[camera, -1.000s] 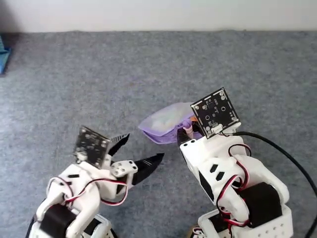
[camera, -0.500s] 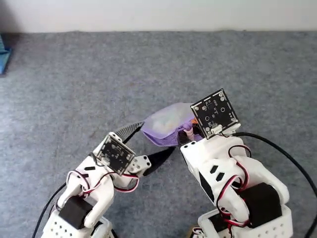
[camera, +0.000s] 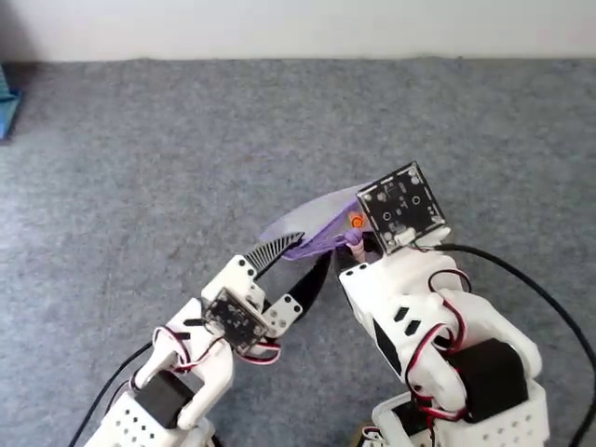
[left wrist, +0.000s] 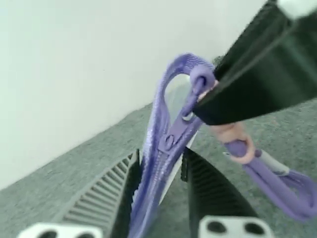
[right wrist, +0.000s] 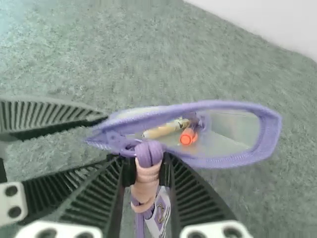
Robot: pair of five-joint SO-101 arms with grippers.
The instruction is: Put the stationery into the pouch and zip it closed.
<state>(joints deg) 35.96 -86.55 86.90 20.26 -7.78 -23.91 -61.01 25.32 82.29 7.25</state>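
The purple pouch is held up off the grey mat with its mouth open. Inside lie a tan pencil and an orange-capped item. My right gripper is shut on the pouch's purple strap, beside the zipper end. In the high view it sits under its camera board. My left gripper is open, one finger on each side of the pouch's near-left end. In the left wrist view the zipper edge runs between the left gripper's fingers, with a dark finger of the right gripper beyond.
Grey felt mat covers the table, bounded at the back by a white wall. A blue object pokes in at the far left edge. A black cable trails from the right arm.
My left arm has swung forward and to the right, bringing its open fingers around the pouch's left end. The pouch has tipped up more on edge. The right gripper has kept its hold.
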